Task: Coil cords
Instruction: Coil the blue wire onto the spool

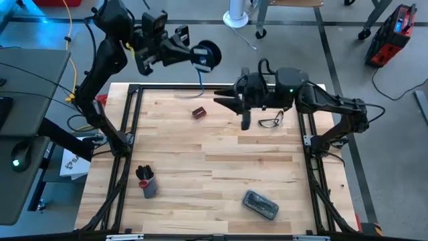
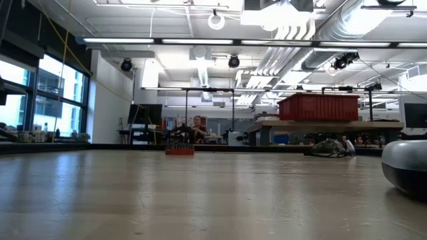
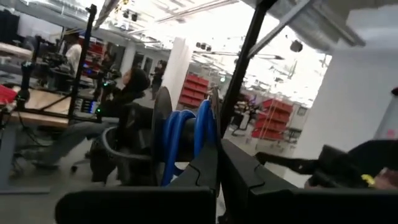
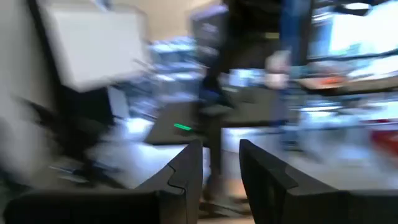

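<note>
No legible text, labels, brands, numbers or signs on anything in any view.

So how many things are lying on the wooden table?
4. A small red block near the far edge, dark-framed glasses under the right arm, a grey cup of pens front left, and a grey case front right. Others may hide under the arms.
</note>
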`<action>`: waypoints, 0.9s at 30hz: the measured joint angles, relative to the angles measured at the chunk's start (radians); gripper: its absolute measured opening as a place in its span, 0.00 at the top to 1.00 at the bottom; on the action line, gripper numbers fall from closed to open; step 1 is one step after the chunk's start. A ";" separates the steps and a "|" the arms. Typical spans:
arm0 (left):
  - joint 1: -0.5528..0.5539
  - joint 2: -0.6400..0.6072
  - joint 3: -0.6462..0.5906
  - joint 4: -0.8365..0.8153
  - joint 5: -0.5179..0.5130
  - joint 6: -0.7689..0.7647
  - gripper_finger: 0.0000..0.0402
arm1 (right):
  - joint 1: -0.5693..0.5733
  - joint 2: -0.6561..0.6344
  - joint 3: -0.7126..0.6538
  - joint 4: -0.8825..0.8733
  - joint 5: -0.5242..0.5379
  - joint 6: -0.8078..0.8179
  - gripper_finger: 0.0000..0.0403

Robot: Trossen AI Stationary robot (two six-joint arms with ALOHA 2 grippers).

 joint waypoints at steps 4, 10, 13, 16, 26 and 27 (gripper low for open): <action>-0.067 -0.002 0.000 -0.050 -0.073 0.098 1.00 | 0.024 0.000 0.000 -0.061 0.238 -0.183 0.76; -0.167 -0.002 0.000 -0.057 -0.283 0.276 1.00 | 0.011 0.000 0.000 -0.054 0.246 -0.136 0.76; -0.203 -0.002 0.000 -0.057 -0.388 0.347 1.00 | 0.013 0.000 0.000 -0.036 0.208 -0.136 0.75; -0.226 -0.001 0.000 -0.032 -0.468 0.368 1.00 | 0.019 0.000 0.000 -0.016 0.200 -0.136 0.75; -0.294 -0.001 0.000 0.019 -0.531 0.376 1.00 | 0.019 -0.007 0.001 -0.052 0.216 -0.177 0.69; -0.301 -0.002 0.000 0.020 -0.538 0.376 1.00 | 0.019 -0.010 0.001 -0.055 0.234 -0.180 0.69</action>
